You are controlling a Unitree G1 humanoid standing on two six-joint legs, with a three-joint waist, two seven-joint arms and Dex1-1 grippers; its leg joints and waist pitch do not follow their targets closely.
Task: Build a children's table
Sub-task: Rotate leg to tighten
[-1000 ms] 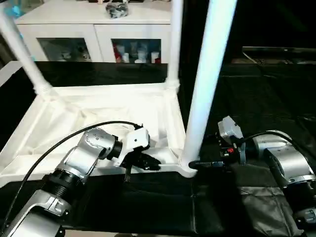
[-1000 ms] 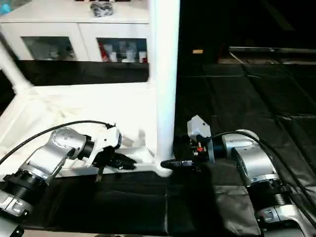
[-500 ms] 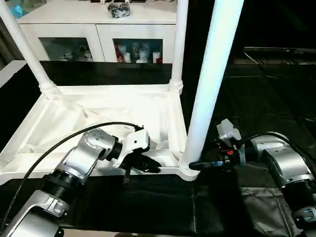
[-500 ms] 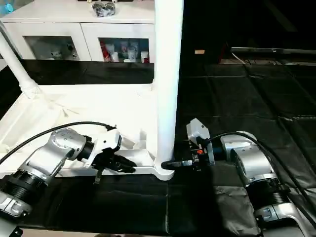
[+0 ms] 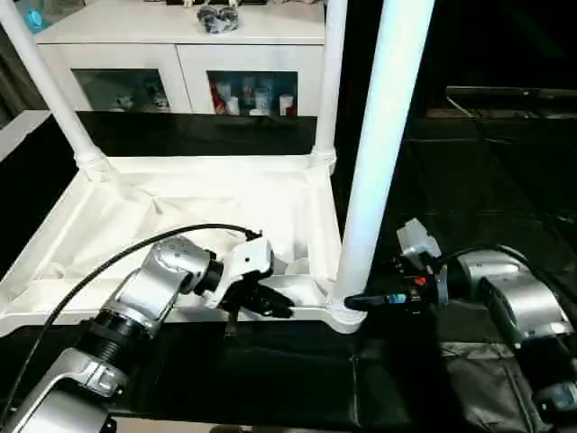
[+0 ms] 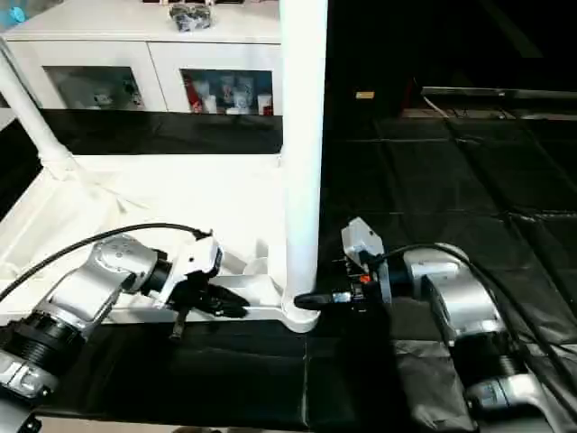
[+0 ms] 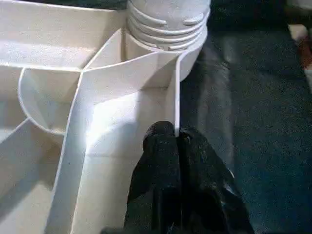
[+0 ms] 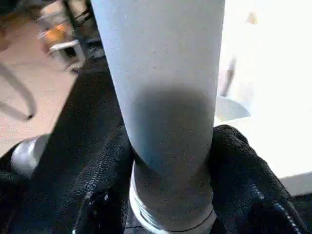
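The children's table lies upside down: its white ribbed top (image 5: 180, 216) rests on black mats. Three white legs stand in its corner sockets, at the far left (image 5: 50, 90), far right (image 5: 329, 81) and near right (image 5: 379, 135). My left gripper (image 5: 279, 309) is shut on the thin near rim (image 7: 176, 97) of the top, just beside the near right socket (image 7: 165, 24). My right gripper (image 5: 356, 302) reaches in from the right at the base of the near right leg (image 8: 161, 73). Its black fingers (image 8: 109, 165) press against both sides of that leg just above the socket.
A white cabinet (image 5: 180, 54) with glass doors stands behind the table, with a small dark object (image 5: 216, 16) on top. Black mats (image 5: 469, 180) cover the floor to the right and in front. A dark low edge (image 5: 514, 90) runs at the far right.
My right gripper's fingers have closed in onto the base of the near right leg. My left gripper keeps its hold on the rim. The view has shifted slightly.
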